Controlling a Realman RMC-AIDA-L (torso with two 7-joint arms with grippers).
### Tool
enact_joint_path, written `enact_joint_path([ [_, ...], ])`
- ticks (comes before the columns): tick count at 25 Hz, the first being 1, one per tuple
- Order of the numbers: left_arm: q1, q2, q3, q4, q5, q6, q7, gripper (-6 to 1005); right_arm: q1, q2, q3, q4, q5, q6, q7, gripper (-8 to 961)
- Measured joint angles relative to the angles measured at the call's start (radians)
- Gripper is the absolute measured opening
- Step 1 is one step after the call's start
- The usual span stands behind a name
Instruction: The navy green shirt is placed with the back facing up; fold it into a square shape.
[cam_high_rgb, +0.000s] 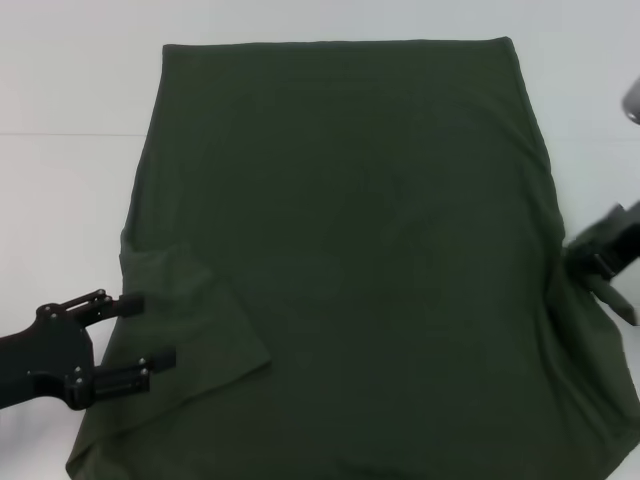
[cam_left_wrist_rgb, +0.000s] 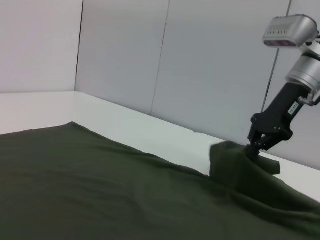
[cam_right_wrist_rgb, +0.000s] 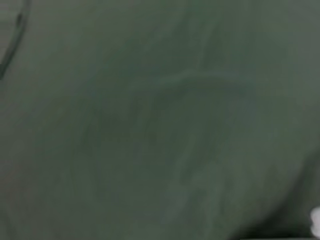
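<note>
Three cameras: one high on the head, one on each wrist.

The head view looks steeply down on the navy green shirt spread over the white table, both arms at its side edges. The left wrist view sits low near the cloth, looking across it to the right gripper and grey wall panels; both show that gripper. The right wrist view is pressed so near that green fabric fills it.

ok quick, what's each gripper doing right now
left gripper: jaws open, hovering above the near left sleeve of the navy green shirt, gripping nothing.
right gripper: jaws shut on a pinched-up fold at the shirt's right edge.
</note>
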Motion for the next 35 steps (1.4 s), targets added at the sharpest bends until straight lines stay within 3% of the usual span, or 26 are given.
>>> enact_joint_path([
  [6, 0.000, 0.001, 0.000, 0.000, 0.000, 0.000, -0.001, 839, 0.057, 0.027, -0.095, 0.003, -0.012, -0.022, 0.020, 13],
  [14, -0.001, 0.002, 0.000, 0.000, 0.000, -0.001, -0.001, 839, 0.062, 0.037, -0.226, 0.000, 0.005, -0.039, 0.054, 13],
  [22, -0.002, 0.000, 0.000, 0.000, 0.000, -0.011, -0.001, 839, 0.051, 0.028, -0.143, -0.020, 0.137, -0.087, 0.049, 177],
  [25, -0.001, -0.001, 0.000, 0.000, 0.000, -0.012, -0.003, 839, 0.042, 0.027, -0.051, -0.003, 0.142, -0.092, 0.063, 312],
  [28, 0.000, -0.002, 0.000, 0.000, 0.000, -0.012, -0.015, 839, 0.022, 0.015, 0.049, 0.034, 0.135, -0.100, 0.135, 453],
  [32, -0.002, -0.001, 0.000, 0.000, 0.000, -0.013, -0.025, 838, -0.025, -0.025, 0.127, 0.079, 0.133, -0.108, 0.277, 656],
  [35, -0.005, -0.001, 0.000, 0.000, 0.000, -0.014, -0.025, 838, -0.049, -0.059, 0.209, 0.141, 0.147, -0.113, 0.346, 666],
])
